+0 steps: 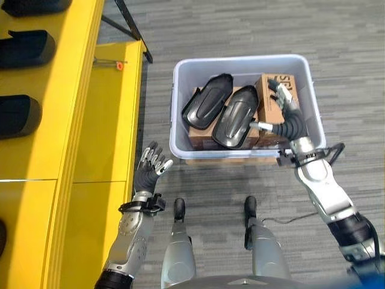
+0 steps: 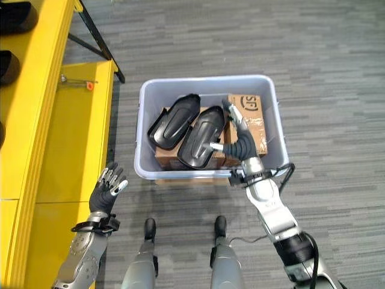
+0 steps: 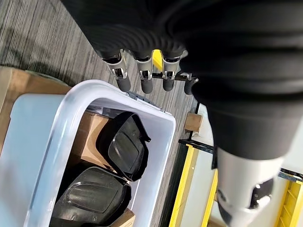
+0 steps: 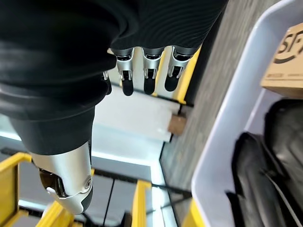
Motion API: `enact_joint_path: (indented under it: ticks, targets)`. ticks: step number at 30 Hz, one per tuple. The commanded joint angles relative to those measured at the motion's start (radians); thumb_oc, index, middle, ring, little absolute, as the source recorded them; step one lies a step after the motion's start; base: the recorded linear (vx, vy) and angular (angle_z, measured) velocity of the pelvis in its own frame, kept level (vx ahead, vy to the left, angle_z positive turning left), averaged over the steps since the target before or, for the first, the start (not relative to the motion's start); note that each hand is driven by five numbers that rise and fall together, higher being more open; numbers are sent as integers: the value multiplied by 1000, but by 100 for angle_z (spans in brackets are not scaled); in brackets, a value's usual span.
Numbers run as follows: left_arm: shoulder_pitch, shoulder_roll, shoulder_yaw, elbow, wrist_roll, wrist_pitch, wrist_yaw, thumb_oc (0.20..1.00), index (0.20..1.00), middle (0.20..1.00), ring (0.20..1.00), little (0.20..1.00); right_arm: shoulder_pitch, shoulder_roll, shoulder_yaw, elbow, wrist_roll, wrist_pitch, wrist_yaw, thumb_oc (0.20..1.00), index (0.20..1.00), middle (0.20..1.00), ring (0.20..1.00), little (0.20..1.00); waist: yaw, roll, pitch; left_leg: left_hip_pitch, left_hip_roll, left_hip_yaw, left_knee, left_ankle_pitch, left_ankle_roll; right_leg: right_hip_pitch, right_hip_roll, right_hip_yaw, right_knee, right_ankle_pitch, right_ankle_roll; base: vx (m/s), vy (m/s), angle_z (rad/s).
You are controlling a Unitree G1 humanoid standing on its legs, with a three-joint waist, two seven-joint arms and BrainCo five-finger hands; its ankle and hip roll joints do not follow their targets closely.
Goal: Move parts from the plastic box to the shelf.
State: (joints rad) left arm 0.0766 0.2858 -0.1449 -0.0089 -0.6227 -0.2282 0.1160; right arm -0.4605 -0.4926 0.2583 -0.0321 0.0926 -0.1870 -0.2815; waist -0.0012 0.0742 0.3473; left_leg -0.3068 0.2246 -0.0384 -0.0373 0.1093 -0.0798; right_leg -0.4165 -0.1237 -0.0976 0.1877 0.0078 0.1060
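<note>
A pale plastic box stands on cardboard ahead. Two black moulded parts lie side by side in it on brown cardboard boxes. My right hand reaches into the box's right side, open, with its fingers straight over the cardboard and its thumb stretched towards the right-hand part. It holds nothing. My left hand hangs open and empty between the box and the yellow shelf on the left. Black parts lie on the shelf's upper level.
The shelf's lower yellow level juts out towards the box and carries a small orange-tipped item. A black stand leg slants across the floor behind it. Grey carpet lies around the box.
</note>
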Motion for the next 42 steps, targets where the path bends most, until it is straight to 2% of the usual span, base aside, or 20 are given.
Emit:
enact_joint_path:
  ticks: [1, 8, 11, 16, 33, 38, 42]
  targets:
    - [-2, 62, 25, -108, -27, -64, 37, 1000, 1000, 1000, 1000, 1000, -42, 56, 0, -20, -49, -18, -91, 1000, 1000, 1000, 1000, 1000, 32, -76, -32, 112, 24, -2, -50, -39, -50, -21, -85, 10, -38, 48, 49, 55, -34, 6]
    - [-42, 63, 23, -115, -24, -74, 82, 1000, 1000, 1000, 1000, 1000, -138, 107, 19, 65, -4, -5, -149, 1000, 1000, 1000, 1000, 1000, 40, -68, -15, 80, 20, -2, -50, -35, -53, -55, -80, 21, -44, 59, 43, 27, -12, 2]
    - [-57, 65, 10, -120, -17, -74, 111, 1000, 1000, 1000, 1000, 1000, -189, 157, 14, 156, 52, 2, -204, 1000, 1000, 1000, 1000, 1000, 47, -64, -1, 66, 15, -2, -50, -33, -52, -70, -81, 29, -55, 69, 41, 21, 26, 1]
    - [-73, 70, 5, -128, 9, -76, 150, 1000, 1000, 1000, 1000, 1000, -146, 196, -62, 171, 59, -5, -296, 1000, 1000, 1000, 1000, 1000, 42, -55, 21, 57, 8, -2, -50, -39, -50, -73, -87, 35, -59, 71, 42, 13, 56, 3]
    - [-76, 72, -22, -132, 16, -84, 184, 1000, 1000, 1000, 1000, 1000, -184, 243, -77, 290, 79, 8, -374, 1000, 1000, 1000, 1000, 1000, 42, -45, 51, 40, -1, 4, -50, -43, -46, -93, -89, 48, -71, 78, 41, 0, 5, 0]
    - [-73, 74, -32, -137, 6, -86, 195, 1000, 1000, 1000, 1000, 1000, -206, 280, -59, 351, 210, -24, -349, 1000, 1000, 1000, 1000, 1000, 43, -45, 62, 33, 0, 5, -50, -40, -50, -100, -90, 44, -73, 83, 41, -26, 14, 0]
    - [-71, 76, -33, -135, -4, -88, 195, 1000, 1000, 1000, 1000, 1000, -229, 284, -52, 394, 254, -32, -344, 1000, 1000, 1000, 1000, 1000, 46, -45, 67, 27, -2, 4, -50, -36, -51, -104, -89, 45, -73, 83, 40, 0, 0, 0]
